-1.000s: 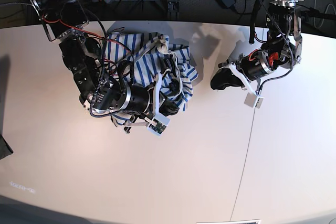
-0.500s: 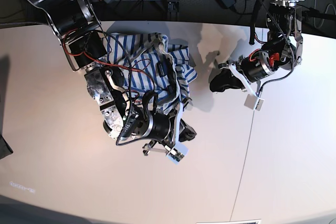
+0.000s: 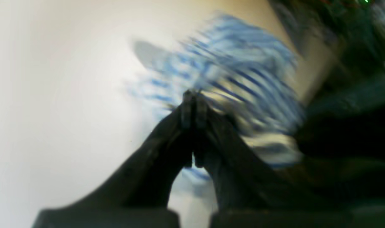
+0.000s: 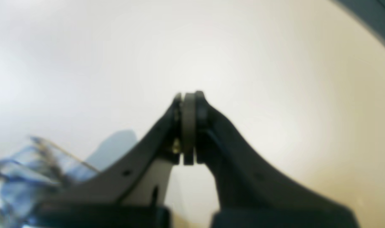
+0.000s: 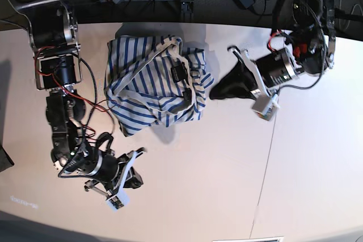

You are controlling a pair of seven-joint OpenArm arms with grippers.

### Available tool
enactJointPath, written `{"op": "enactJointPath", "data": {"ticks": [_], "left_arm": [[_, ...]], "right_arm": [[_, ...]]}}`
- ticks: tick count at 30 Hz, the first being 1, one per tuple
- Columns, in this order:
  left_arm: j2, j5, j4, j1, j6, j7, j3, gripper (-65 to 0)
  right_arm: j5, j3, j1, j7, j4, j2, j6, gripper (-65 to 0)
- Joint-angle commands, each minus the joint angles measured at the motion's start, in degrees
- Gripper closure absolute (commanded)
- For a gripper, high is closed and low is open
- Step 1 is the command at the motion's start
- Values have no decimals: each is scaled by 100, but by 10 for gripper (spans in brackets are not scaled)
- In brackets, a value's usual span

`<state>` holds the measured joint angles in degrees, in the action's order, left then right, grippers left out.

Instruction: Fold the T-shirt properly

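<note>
Stripes of blue and cream are seen on the T-shirt (image 5: 156, 83), which is bunched in a heap near the far edge of the table (image 5: 238, 185). It is not laid flat, and nothing is folded yet.

The left gripper (image 5: 218, 90) is pressed tight shut, just beside the heap on its right side. No cloth is seen between its tips in the left wrist view (image 3: 192, 95), though that picture is blurred. The right gripper (image 5: 136, 181) is also squeezed shut and empty. It is well apart from the T-shirt, over bare table nearer the front.

Trouble could be met from here. With both pincers shut, the cloth could only be pushed, not picked up, so the heap might be shoved toward the far edge. If the heap is grabbed in the middle, many layers might be caught at once and the tangle made worse. A sleeve could be left tucked inside, and a crooked fold would be made.

A small dark label (image 5: 178, 75) is seen inside the collar. No words on it can be read.
</note>
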<state>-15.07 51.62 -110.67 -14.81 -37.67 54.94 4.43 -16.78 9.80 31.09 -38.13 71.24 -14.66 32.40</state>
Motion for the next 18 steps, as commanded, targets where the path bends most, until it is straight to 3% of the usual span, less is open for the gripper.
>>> {"op": "enactJointPath", "data": {"ticks": [1,7,11,15,18], "left_arm": [[7,-70,-164,-74,-74,-227,216,0],[249,-1078,-205,-249,-72,-715,1403,0],[494,-1600,-146,-249,-72,-763,1672,0],[485,-2037,192,-186,-72,-1062,1687,0],[417,-2243,601,107,-68,-1062,1687,0]], "right_arm": [[-149,-26,175,120,24,-63,46,0],[-164,358,177,192,-570,-133,59,0],[-63,1073,179,514,-905,-98,44,0],[52,1652,175,389,-1010,-61,42,0],[42,1722,175,144,-1008,-92,39,0]]}}
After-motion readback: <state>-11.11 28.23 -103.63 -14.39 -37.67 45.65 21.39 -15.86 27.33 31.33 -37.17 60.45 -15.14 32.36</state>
